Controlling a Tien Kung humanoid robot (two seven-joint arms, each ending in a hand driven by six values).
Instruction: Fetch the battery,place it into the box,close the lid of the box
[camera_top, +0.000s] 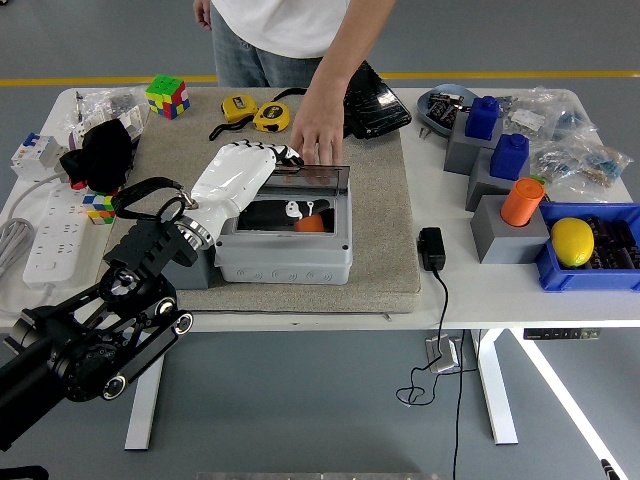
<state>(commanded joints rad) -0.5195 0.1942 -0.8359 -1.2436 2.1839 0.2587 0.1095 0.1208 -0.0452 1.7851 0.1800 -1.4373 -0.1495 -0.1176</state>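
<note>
At nine o'clock of the grey box (284, 258), left hand (238, 174) laid over the rim, white fingers (283, 153) loosely together on the tinted lid (315, 180), gripping nothing, probably to swing it shut. Orange battery (310, 224) already inside, right of centre. At twelve o'clock, person's hand (318, 133) steadying the lid's far edge. No readable writing anywhere.

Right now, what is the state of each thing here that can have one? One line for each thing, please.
box: grey, on the mat, not yet closed.
lid: tinted, partly raised at the box's far edge.
battery: orange, lying inside the box.
left hand: white, resting at the lid's left end, fingers on it.
person's hand: resting on the lid's far edge.
right hand: not in view.
</note>
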